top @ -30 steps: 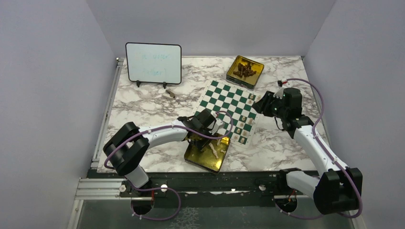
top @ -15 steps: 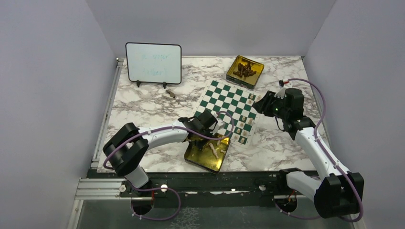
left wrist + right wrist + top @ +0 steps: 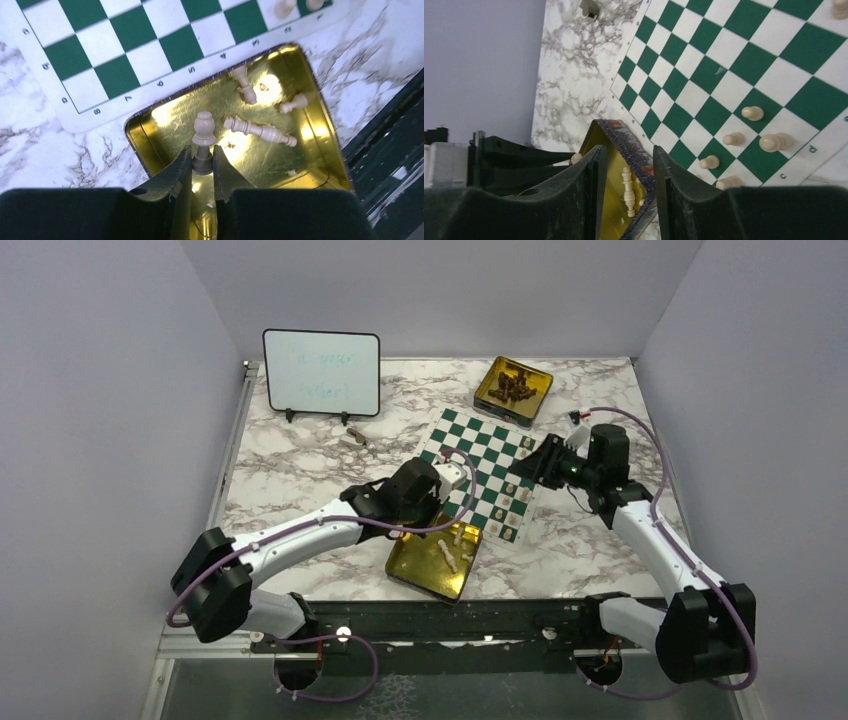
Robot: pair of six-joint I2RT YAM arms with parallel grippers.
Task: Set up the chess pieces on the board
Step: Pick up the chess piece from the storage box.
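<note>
The green and white board [image 3: 462, 445] lies right of centre, with several pale chess pieces [image 3: 514, 502] along its right edge. My left gripper [image 3: 202, 157] is shut on the base of a cream bishop [image 3: 204, 129], held upright above the near gold tin [image 3: 145, 142]. Three more cream pieces [image 3: 260, 131] lie in that tin. From above, the left gripper [image 3: 438, 502] hangs over the tin's far edge by the board's near corner. My right gripper [image 3: 530, 462] hovers over the board's right side, open, nothing between its fingers [image 3: 594, 170]; standing pieces [image 3: 752, 113] show beside it.
A black-framed whiteboard [image 3: 321, 373] stands at the back left. A second gold tin [image 3: 513, 388] with dark pieces sits behind the board. A small pale object [image 3: 353, 438] lies on the marble left of the board. The near tin [image 3: 432, 562] is close to the table's front edge.
The left jaws have closed on the bishop in the tin and the arm has lifted and stretched toward the board. The right gripper has shifted left over the board.
</note>
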